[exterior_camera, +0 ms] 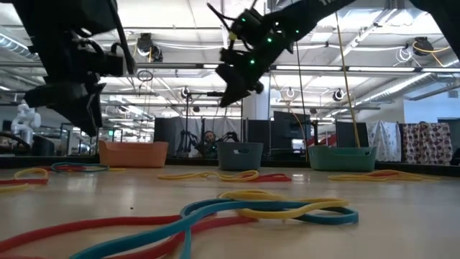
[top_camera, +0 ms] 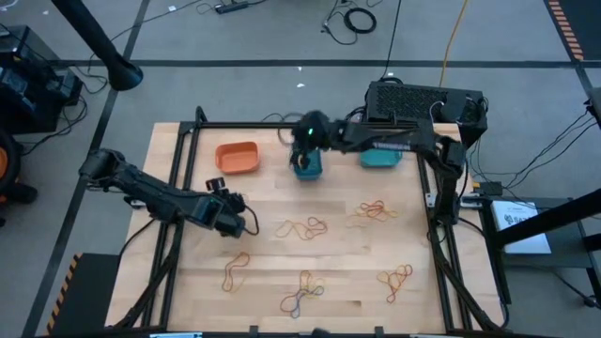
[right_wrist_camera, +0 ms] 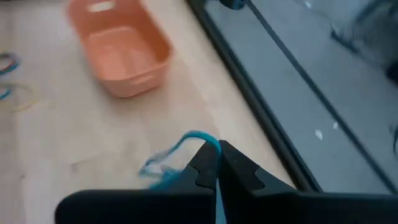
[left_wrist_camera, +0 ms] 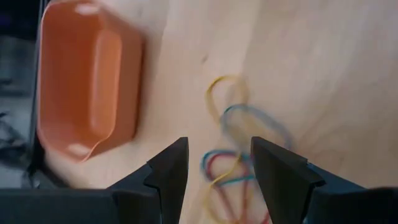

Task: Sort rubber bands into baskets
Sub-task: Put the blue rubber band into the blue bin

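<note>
One thin blue rubber band [right_wrist_camera: 186, 142] hangs clamped between the closed fingers of the right gripper [right_wrist_camera: 217, 163], held above the small blue plastic basket [top_camera: 307, 167], presumably for dropping in. The orange plastic basket [top_camera: 238, 157] looks empty; the teal basket [top_camera: 380, 158] is partly hidden. Loose rubber bands [top_camera: 302, 226] lie scattered on the wooden table [top_camera: 272, 202]. The left gripper [left_wrist_camera: 217, 163] hovers with fingers spread over one cluster.

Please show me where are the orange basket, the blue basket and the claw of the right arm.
orange basket [top_camera: 237, 158]: high view, on its inside floor.
blue basket [top_camera: 307, 169]: high view, on its visible front rim.
right claw [right_wrist_camera: 217, 163]: right wrist view, between its shut fingertips, pinching a blue rubber band [right_wrist_camera: 186, 140].
</note>
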Controlling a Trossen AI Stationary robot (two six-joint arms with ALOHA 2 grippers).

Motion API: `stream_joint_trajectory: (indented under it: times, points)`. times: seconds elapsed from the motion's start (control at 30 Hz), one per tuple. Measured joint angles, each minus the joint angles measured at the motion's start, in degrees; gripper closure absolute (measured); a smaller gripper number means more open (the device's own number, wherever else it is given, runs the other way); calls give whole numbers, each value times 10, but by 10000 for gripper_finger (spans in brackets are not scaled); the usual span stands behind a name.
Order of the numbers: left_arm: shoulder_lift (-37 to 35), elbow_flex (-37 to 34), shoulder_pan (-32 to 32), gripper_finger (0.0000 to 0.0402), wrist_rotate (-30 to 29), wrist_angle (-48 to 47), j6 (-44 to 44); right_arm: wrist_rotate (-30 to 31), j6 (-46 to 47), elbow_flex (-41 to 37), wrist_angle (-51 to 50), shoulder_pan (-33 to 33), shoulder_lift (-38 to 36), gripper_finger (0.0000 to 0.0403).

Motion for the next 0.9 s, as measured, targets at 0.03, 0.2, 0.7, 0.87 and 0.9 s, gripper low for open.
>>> stream_joint_trajectory:
  times: [0.03,0.2,0.7,0.87,0.9]
  points:
    - [0,0,6,219,1,-3,1,-1,9,0,-14,-11,-2,403]
    - [0,0,25,219,28,14,32,-11,29,-1,-77,-42,-5,403]
    - [0,0,75,219,30,59,57,70,-9,-1,-147,-40,-32,402]
    - [0,-1,76,219,31,87,56,2,-9,-1,-155,-22,-35,402]
    - [0,0,76,219,36,99,57,-2,-9,-1,-158,-16,-35,402]
